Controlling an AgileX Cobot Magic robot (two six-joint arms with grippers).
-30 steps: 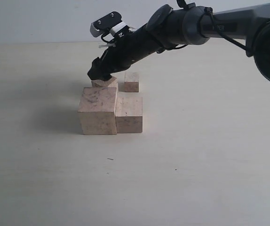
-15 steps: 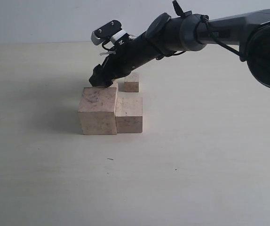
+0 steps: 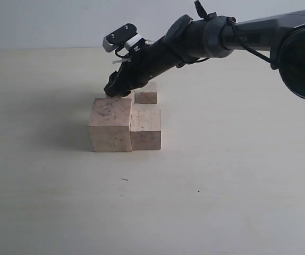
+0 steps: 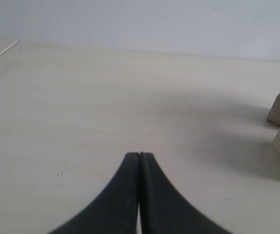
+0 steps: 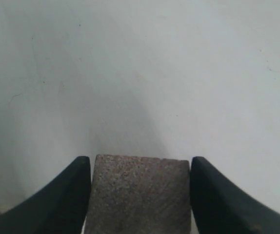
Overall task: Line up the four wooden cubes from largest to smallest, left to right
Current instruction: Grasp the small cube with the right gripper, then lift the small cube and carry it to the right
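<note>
**Mia:** Where is the arm?

**Tom:** The black right arm (image 3: 211, 34) comes in high from the right side. It stretches out long and slopes down to the left. Its right gripper (image 3: 116, 89) points down at the cream table (image 3: 221, 186), past the middle.

**Mia:** Is it holding something?

**Tom:** Yes. In the right wrist view, a fourth pale light-wood cube (image 5: 139, 195) sits between the two black fingers (image 5: 76, 190). One finger is on each side, right up against the wood. The jaws are about half open, only as wide as that cube.

**Mia:** Where is that cube in the wide view?

**Tom:** It is under the gripper tip, just behind the big pale light-wood cube (image 3: 110, 125). The gripper hides most of it, so I cannot tell if it touches the table.

**Mia:** And the others?

**Tom:** The big one stands at the front. The middle-sized pale light-wood cube (image 3: 145, 129) stands on its right, touching it. The small pale light-wood cube (image 3: 149, 93) stands behind those two, just beside the gripper on the right.

**Mia:** What about the other arm?

**Tom:** The left gripper (image 4: 139, 155) shows only in its own wrist view. It is held well above bare table, with the cubes off at the edge of that view. Its jaws are pressed together with nothing in them.
</note>
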